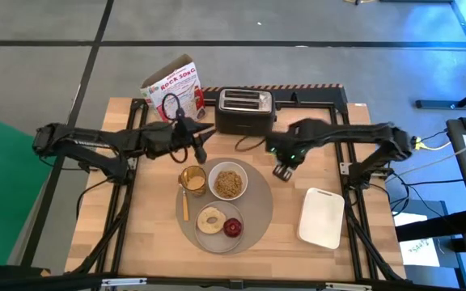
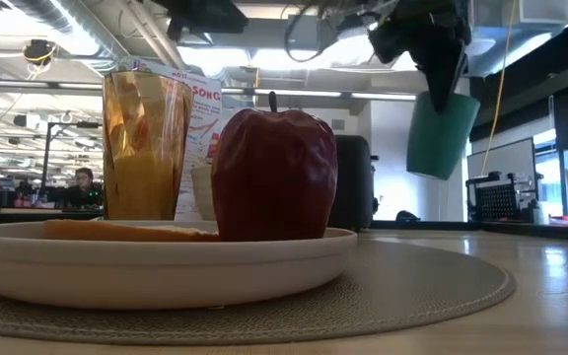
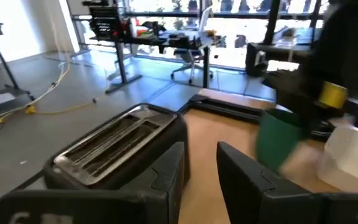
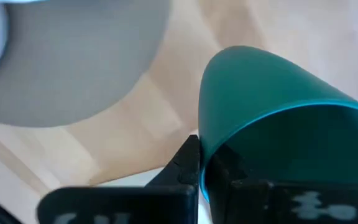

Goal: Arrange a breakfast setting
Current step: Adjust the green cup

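Bagel [image 1: 212,219], apple [image 1: 232,228] on plate [image 1: 214,232]; toaster [image 1: 245,110] behind

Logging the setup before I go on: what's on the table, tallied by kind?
Cups: 2, amber cup and green cup in the right tool
Bowls: 1
Plates: 1
Food: 2, bagel, apple
Utensils: 1
Placemats: 1
Toasters: 1
Trays: 1
Cereal boxes: 1
Total: 11

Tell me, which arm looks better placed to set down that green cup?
The right: its claw grips the green cup above the table beside the placemat. The left claw hangs empty near the toaster.
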You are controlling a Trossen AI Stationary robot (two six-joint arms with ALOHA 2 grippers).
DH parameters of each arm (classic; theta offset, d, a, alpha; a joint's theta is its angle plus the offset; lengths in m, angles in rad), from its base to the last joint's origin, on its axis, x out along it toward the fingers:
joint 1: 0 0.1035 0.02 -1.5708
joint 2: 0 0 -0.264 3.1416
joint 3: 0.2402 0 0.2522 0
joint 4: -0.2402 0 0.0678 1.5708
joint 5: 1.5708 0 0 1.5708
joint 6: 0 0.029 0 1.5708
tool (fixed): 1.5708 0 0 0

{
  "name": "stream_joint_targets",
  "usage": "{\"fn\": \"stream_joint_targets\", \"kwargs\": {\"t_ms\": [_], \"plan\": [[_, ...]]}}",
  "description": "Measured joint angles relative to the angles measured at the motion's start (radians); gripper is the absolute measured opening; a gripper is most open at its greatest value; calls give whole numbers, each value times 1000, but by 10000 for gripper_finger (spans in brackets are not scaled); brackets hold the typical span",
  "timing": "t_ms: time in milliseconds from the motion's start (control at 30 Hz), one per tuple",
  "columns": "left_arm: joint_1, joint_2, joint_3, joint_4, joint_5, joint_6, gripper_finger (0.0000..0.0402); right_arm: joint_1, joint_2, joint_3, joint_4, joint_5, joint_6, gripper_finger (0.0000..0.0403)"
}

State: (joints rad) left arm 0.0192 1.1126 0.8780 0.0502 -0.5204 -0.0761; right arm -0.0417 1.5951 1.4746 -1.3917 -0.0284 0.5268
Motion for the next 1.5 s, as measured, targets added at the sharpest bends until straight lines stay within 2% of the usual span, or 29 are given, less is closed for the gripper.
{"fn": "stream_joint_targets", "kwargs": {"t_ms": [200, 533, 733, 967, 1100, 1333, 1500], "plan": [[93, -48, 0, -21, 57, 40, 89, 88, 139, 90, 12, -89, 78, 1], [226, -53, 0, -45, 274, 89, 89, 156, 283, 175, 55, -144, 273, 0], [290, -52, 0, -43, 284, 139, 89, 183, 317, 188, 148, -150, 342, 0], [359, -52, 0, -40, 324, 140, 89, 179, 369, 188, 176, -209, 360, 0], [380, -52, 0, -41, 333, 141, 89, 179, 389, 188, 173, -200, 360, 0], [392, -52, 0, -42, 341, 141, 89, 117, 377, 195, 11, -81, 312, 0], [394, -52, 0, -47, 358, 141, 89, 62, 372, 196, 49, -84, 227, 0]]}}
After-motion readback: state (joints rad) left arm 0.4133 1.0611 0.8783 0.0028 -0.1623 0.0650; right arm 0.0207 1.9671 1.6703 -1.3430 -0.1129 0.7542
